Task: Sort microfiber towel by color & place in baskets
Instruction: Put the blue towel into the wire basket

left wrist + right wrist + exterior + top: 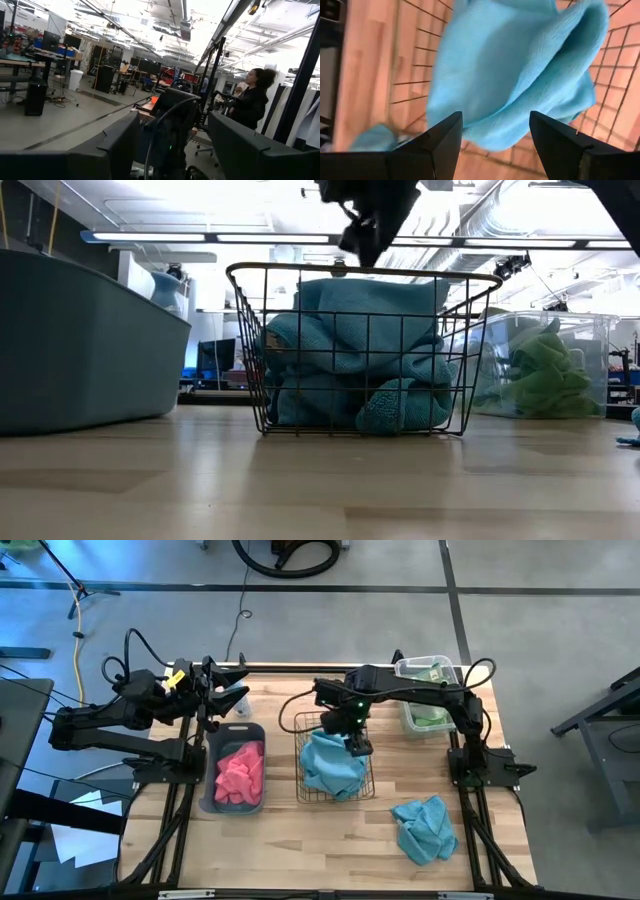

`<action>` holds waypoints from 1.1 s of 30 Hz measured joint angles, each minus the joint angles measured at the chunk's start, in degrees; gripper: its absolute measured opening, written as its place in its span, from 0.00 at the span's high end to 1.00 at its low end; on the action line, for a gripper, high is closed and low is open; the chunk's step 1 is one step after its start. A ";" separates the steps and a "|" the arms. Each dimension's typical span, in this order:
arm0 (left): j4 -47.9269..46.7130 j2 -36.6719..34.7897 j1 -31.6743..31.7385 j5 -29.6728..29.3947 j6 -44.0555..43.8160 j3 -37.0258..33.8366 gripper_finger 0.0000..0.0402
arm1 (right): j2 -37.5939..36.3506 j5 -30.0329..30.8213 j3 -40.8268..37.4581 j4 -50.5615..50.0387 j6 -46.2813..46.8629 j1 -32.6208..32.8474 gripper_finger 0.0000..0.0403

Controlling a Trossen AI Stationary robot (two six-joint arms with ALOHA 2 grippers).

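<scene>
- My right gripper (358, 747) hangs over the wire basket (303, 726), fingers (436, 145) spread wide w/ nothing between them; in the wrist view a blue towel (520, 65) lies just past the tips, inside the mesh
- Low view: same gripper (366, 242) sits just above the basket rim (360, 272), not touching the cloth
- Blue towels (332, 764) fill the wire basket at table centre, heaped up to about rim height (350, 350)
- One more blue towel (424, 827) lies loose on the table (300, 850), nearer the front edge on my right side, well apart from the basket
- Grey tub (213, 802) stands just left of the wire basket w/ pink towels (240, 773) inside
- Clear bin (418, 665) at the back right, beside my right arm, holds green towels (428, 718); low view shows the green (540, 375) through its wall
- My left gripper (232, 692) waits at the back left, behind the tub; its fingers (120, 137) stand apart, empty, pointing out at the room
- A person (252, 100) sits out there, beyond the table
</scene>
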 joint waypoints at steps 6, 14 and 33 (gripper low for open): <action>0.00 0.00 0.00 0.00 0.00 0.00 0.44 | -4.32 -6.38 0.03 -0.34 2.39 1.45 0.44; 0.00 0.00 0.00 0.00 0.00 0.00 0.44 | -9.94 -9.10 -9.76 1.02 1.78 6.69 0.78; 0.45 0.00 -0.01 -0.88 -1.27 0.00 0.44 | -11.02 0.43 -34.64 36.15 10.48 8.94 1.00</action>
